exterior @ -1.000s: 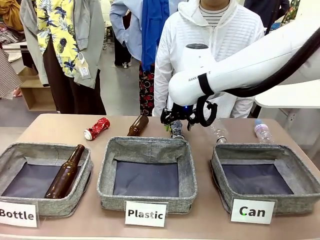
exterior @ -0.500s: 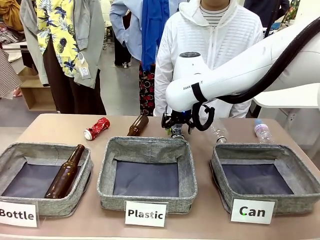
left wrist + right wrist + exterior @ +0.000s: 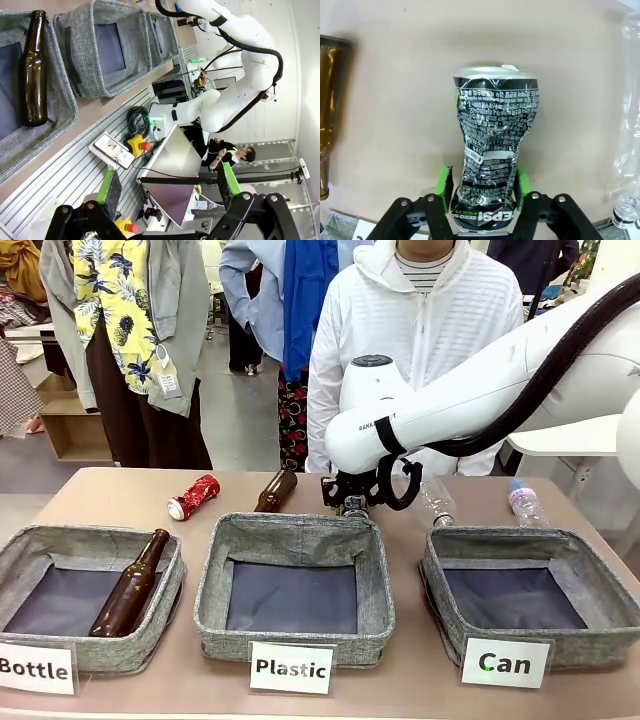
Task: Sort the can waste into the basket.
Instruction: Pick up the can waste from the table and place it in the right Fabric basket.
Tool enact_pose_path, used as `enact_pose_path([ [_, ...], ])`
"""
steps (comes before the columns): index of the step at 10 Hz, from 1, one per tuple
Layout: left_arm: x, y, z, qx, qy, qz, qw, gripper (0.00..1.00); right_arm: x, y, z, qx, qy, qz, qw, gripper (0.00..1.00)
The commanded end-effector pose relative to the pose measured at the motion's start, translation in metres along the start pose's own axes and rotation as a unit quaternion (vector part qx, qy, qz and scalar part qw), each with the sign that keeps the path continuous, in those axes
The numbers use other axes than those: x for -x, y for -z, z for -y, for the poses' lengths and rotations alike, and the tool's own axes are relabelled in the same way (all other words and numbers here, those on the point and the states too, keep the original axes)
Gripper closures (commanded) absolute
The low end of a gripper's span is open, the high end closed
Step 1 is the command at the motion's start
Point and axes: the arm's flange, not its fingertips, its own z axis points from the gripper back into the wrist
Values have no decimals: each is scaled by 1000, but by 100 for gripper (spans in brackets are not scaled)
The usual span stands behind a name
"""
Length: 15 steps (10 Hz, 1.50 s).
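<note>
A dented black can (image 3: 492, 160) with white print lies on the tan table, and my right gripper (image 3: 481, 185) is closing around its near end, a green pad (image 3: 443, 182) on each side. From the front, that right gripper (image 3: 352, 504) is low behind the middle basket's far rim. A crushed red can (image 3: 194, 496) lies at the back left of the table. The basket (image 3: 500, 540) with the "Can" card stands at the right and holds nothing. My left gripper (image 3: 169, 185) hangs open off the table, with nothing between its fingers.
The "Plastic" basket (image 3: 296, 530) sits in the middle and the "Bottle" basket (image 3: 40, 540) at the left, holding a brown bottle (image 3: 130, 585). Another brown bottle (image 3: 276, 490) and two clear plastic bottles (image 3: 437, 505) (image 3: 525, 502) lie along the far side. A person in white stands behind the table.
My right arm has sunk lower toward the table behind the middle basket, and its fingers are closing in on the black can.
</note>
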Motion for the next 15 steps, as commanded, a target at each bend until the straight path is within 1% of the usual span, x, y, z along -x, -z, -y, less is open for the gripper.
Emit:
enact_pose_path([
  [1,1,-1,1,-1,-4,3,1000,0,-2,-3,0,6,11,13,1000,100],
  [2,1,-1,1,-1,-4,3,1000,0,-1,-5,0,5,7,16,1000,86],
  [3,1,-1,1,-1,-4,3,1000,0,3,-15,-2,-3,0,26,1000,95],
  [4,1,-1,1,-1,-4,3,1000,0,14,-41,-9,-10,-25,48,998,100],
  [6,1,-1,1,-1,-4,3,1000,0,50,-114,-34,-1,-94,94,991,100],
  [7,1,-1,1,-1,-4,3,1000,0,73,-151,-57,26,-124,110,986,100],
  [8,1,-1,1,-1,-4,3,1000,0,101,-179,-88,40,-174,127,976,100],
  [9,1,-1,1,-1,-4,3,1000,0,131,-197,-125,36,-262,145,954,100],
  [10,1,-1,1,-1,-4,3,1000,0,156,-207,-146,13,-324,155,933,100],
  [11,1,-1,1,-1,-4,3,1000,0,180,-210,-152,-5,-366,140,920,100],
  [12,1,-1,1,-1,-4,3,1000,0,203,-210,-151,-33,-392,95,914,100],
  [13,1,-1,1,-1,-4,3,1000,0,220,-210,-141,-55,-394,67,915,100],
  [14,1,-1,1,-1,-4,3,1000,0,204,-222,-181,-5,-363,129,923,100],
  [15,1,-1,1,-1,-4,3,1000,0,220,-213,-182,-29,-384,103,917,63],
])
